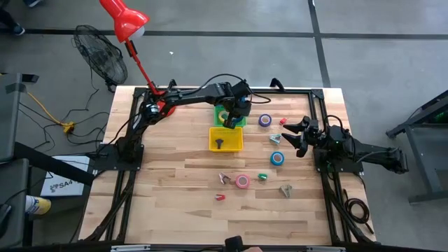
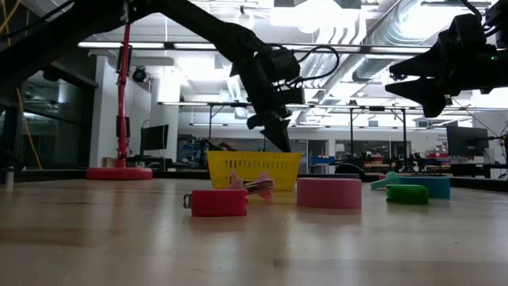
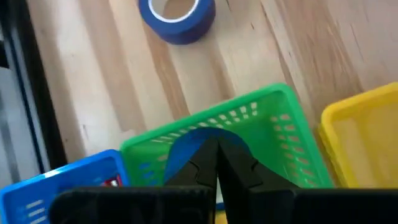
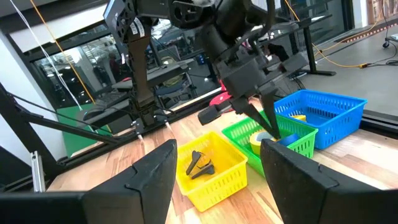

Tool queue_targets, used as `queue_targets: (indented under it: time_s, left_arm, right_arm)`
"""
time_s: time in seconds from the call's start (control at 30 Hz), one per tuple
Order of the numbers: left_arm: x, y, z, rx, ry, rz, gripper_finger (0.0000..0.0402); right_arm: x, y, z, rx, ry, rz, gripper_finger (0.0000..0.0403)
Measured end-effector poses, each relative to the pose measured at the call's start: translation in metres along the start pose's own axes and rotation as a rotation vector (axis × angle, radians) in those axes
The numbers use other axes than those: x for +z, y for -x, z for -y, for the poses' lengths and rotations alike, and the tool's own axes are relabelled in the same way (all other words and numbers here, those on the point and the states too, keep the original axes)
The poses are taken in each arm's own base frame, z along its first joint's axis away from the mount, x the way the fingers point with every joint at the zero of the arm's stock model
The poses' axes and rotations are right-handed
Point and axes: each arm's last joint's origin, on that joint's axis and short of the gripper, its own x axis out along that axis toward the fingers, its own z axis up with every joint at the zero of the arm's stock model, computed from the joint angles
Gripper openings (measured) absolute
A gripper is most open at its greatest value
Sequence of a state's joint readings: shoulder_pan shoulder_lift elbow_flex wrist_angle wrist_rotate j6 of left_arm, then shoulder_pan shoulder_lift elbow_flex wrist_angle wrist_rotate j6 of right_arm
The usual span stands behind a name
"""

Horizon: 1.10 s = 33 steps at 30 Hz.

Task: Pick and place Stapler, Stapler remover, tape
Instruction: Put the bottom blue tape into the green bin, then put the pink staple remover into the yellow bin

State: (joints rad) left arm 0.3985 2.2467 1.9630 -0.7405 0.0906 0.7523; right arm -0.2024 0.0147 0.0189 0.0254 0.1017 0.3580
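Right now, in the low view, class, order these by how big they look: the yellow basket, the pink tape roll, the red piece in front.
1. Yellow basket, though it stands farthest back.
2. Pink tape roll and red piece look about alike; the red one sits nearer the camera, so I won't rank them.

A lab: exposed ceiling ducts, glass partitions, monitors, concrete floor.

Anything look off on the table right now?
Nothing stands out. The left gripper is down in the green basket, jaws shut; the yellow basket sits upright; tape rolls such as the pink one lie flat.
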Motion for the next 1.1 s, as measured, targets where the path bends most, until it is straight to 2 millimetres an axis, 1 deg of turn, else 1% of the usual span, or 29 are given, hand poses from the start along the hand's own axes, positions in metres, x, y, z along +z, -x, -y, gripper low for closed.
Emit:
queue_targets:
  time_s: [0.07,0.17,0.3,0.5,0.57,0.67,0.73,0.97,1.1]
  left_arm:
    - [0.000,-0.004,-0.001,0.025,0.008,-0.007,0.0002]
    - [-0.004,-0.007,0.000,0.019,0.019,-0.046,0.0001]
    - [-0.005,-0.013,0.001,0.009,0.024,-0.054,0.0001]
    - [-0.006,-0.011,0.001,0.010,0.028,-0.069,0.0000]
    - [-0.004,-0.001,0.001,0.007,0.031,-0.080,0.0000]
    - [0.001,0.026,-0.005,0.027,0.035,-0.074,0.0000]
    - [0.001,0.039,-0.005,0.027,0.046,-0.077,0.0000]
    - [-0.012,0.081,-0.003,-0.020,0.101,-0.158,0.0000]
    - [-0.017,0.096,0.004,-0.026,0.102,-0.158,0.0000]
  right_arm:
    - [0.000,0.000,0.000,0.000,0.000,0.000,0.0223]
    - [0.000,0.000,0.000,0.000,0.000,0.000,0.0222]
    - [0.000,0.000,0.000,0.000,0.000,0.000,0.0222]
    - [0.000,0.000,0.000,0.000,0.000,0.000,0.0222]
    - [0.000,0.000,0.000,0.000,0.000,0.001,0.0222]
    - [0.000,0.000,0.000,0.000,0.000,0.000,0.0222]
    - [0.000,0.000,0.000,0.000,0.000,0.000,0.0222]
    - [0.000,0.000,0.000,0.000,0.000,0.000,0.0222]
    - [0.000,0.000,0.000,0.000,0.000,0.000,0.0222]
